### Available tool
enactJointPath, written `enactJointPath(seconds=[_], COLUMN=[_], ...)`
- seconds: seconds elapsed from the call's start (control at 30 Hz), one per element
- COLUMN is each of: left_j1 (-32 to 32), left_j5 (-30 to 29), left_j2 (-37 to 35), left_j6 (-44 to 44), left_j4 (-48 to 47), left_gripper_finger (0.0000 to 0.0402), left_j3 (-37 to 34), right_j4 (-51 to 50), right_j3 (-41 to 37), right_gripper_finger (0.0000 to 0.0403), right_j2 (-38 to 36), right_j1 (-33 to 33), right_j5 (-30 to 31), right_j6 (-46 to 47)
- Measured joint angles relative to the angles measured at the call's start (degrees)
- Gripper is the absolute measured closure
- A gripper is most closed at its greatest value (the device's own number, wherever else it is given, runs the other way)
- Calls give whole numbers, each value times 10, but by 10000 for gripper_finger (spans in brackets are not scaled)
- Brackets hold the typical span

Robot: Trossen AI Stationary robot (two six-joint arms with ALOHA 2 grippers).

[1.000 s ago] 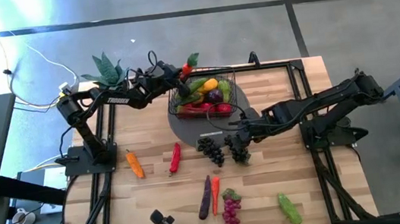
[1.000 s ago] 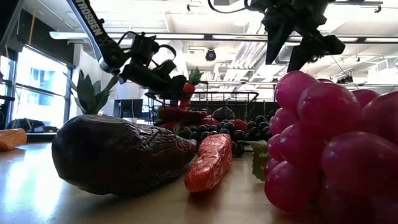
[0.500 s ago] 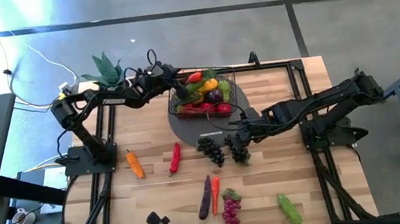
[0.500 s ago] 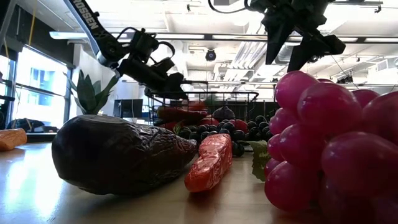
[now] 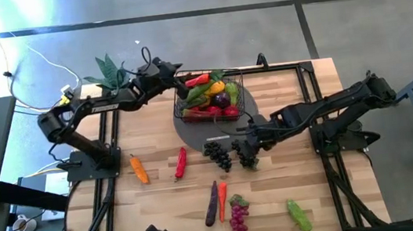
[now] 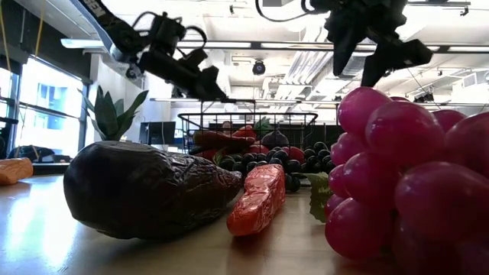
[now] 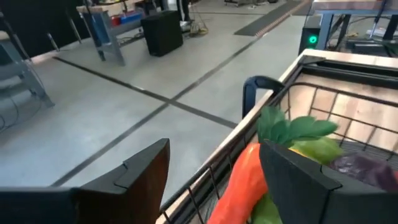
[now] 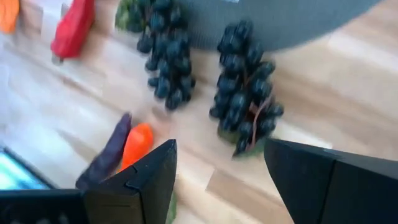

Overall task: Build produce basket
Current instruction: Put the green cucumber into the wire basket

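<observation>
Black wire basket [image 5: 210,97] is flanked by the left gripper [image 5: 173,71], jaws apart and empty; right gripper [image 5: 243,144], parted, is poised over dark grapes [image 5: 246,156].

Grey concrete floor [image 5: 180,32] around my wooden counter [image 5: 169,199] (pale planks), bright window [image 6: 42,107] beside me, ceiling strip lights [image 6: 252,46] overhead, white cables [image 5: 34,62] trailing across the floor

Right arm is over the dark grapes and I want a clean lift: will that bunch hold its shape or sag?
The dark grape bunch under the right gripper looks like many small berries on a stem, so it will probably droop. Its lumpy surface should grip well. It lies flat on the wooden counter, so it is unlikely to roll.
</observation>
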Motion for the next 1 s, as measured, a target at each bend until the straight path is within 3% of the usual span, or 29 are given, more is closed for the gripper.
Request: enactJointPath(seconds=[0.3,0.57,1.0], left_j1=[-39,-115,-218], left_j5=[2,2,1], left_j2=[-100,-156,-176], left_j6=[3,-3,-71], left_j4=[-135,-240,-263], left_gripper_finger=[165,165,165], left_j3=[0,0,0], right_j4=[0,0,-8], right_j3=[0,0,0], right_gripper_finger=[178,178,168], right_j2=[0,0,0], right_j1=[37,107,233], right_j5=[-64,-98,-113], right_j6=[18,45,107])
